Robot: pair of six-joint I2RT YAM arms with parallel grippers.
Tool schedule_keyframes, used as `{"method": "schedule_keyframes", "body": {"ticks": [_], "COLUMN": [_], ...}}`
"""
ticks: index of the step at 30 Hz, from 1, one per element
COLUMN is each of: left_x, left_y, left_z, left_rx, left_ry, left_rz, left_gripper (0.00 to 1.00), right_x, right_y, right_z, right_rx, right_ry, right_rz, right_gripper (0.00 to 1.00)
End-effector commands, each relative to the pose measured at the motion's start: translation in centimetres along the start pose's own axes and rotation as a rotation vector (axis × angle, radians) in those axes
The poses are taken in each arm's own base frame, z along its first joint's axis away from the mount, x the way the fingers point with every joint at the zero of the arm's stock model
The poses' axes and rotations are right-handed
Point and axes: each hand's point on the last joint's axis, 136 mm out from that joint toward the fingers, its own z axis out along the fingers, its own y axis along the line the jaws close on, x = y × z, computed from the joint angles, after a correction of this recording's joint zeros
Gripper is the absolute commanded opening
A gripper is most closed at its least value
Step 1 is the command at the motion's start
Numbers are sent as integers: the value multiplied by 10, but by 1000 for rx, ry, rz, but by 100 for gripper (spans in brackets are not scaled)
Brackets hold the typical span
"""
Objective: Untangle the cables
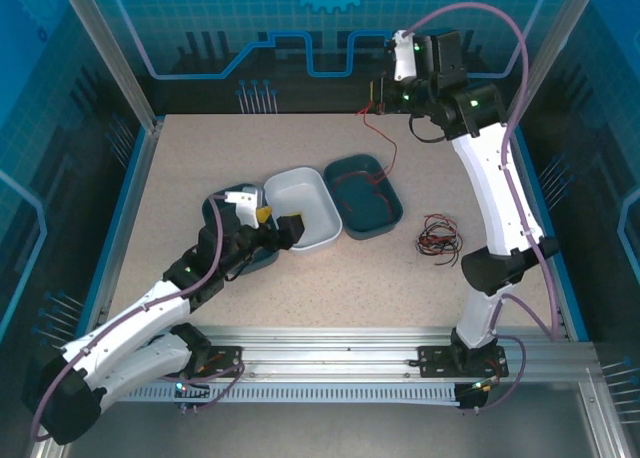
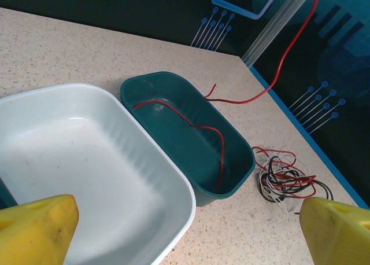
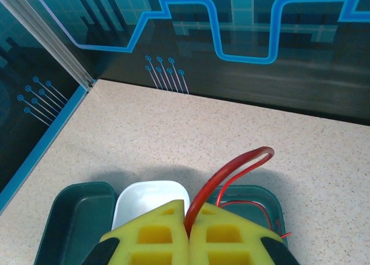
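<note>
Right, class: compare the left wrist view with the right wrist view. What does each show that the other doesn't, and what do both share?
Left wrist: a tangled bundle of red, black and whitish cables on the table beside the teal tray. Right wrist: the right claw shut on a loop of the red cable. Both: the white tray, the teal tray and the red cable lying in it.

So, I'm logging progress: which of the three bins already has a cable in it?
The right-hand teal bin, next to the white bin: a red cable lies on its floor. The white bin is bare; the left teal bin shows none.
</note>
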Motion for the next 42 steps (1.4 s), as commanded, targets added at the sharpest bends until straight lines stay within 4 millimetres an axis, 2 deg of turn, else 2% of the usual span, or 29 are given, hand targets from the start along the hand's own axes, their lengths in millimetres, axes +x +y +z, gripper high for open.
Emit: {"method": "schedule_keyframes", "body": {"ticks": [1, 12, 16, 22, 31, 42], "left_x": [5, 7, 8, 9, 11, 10], "left_y": [9, 11, 11, 13, 13, 13], "left_z": [-2, 0, 0, -2, -2, 0], "left_rx": [-32, -35, -38, -46, -47, -53], "left_ry": [2, 7, 10, 12, 20, 28], "left_rz": [-13, -14, -15, -5, -15, -19], "left_gripper": [99, 99, 99, 99, 99, 99], "right_x": [-8, 10, 31, 74, 120, 170], "right_y": [14, 13, 6, -11, -28, -35], "right_z": [1, 19, 26, 35, 40, 72], "right_rx": [-50, -55, -26, 41, 95, 115], "right_ry": [-24, 41, 92, 164, 256, 435], "right_rz": [-24, -29, -29, -17, 1, 42], "right_gripper": [0, 0, 0, 0, 0, 0]}}
